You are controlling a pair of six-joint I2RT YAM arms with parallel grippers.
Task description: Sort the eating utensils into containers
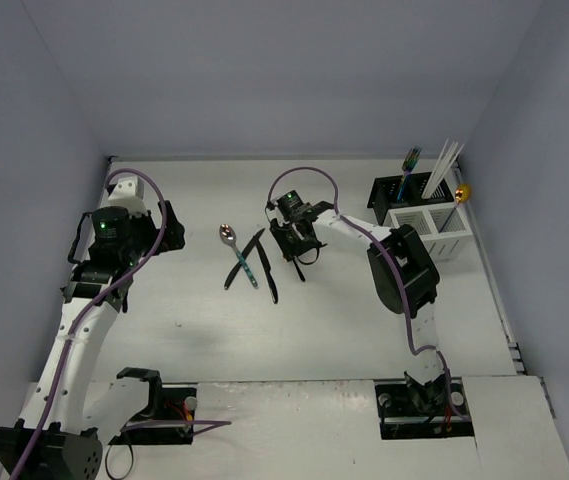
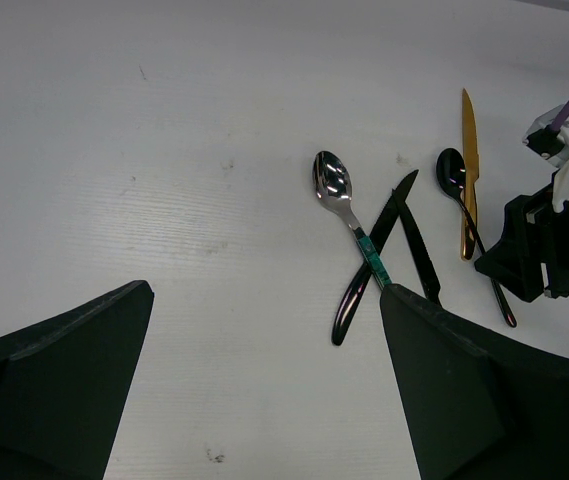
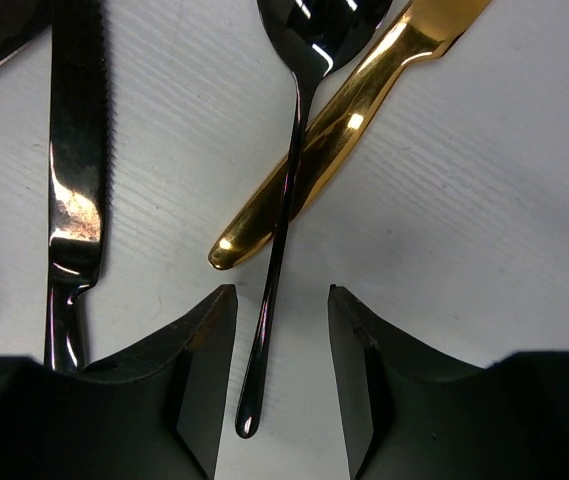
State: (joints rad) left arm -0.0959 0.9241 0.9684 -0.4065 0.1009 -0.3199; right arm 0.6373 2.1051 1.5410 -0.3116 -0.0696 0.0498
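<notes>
My right gripper [image 3: 279, 295] is open and low over the table, its fingers either side of the thin handle of a black spoon [image 3: 324, 25], not touching it. The spoon handle lies across a gold knife [image 3: 364, 90]; a black knife [image 3: 72, 170] lies to the left. From above, the right gripper [image 1: 298, 255] is at mid table. My left gripper [image 2: 264, 300] is open and empty, left of a silver spoon with a teal handle [image 2: 332, 180] crossed by a black knife [image 2: 374, 250]. A black caddy [image 1: 396, 190] and a white caddy [image 1: 429, 228] stand at the back right.
The caddies hold several upright utensils, blue-teal ones [image 1: 410, 160] and white ones [image 1: 445, 160]. A gold spoon stands in the white caddy. A second black knife [image 2: 419, 255] lies next to the crossed pair. Grey walls close the table on three sides.
</notes>
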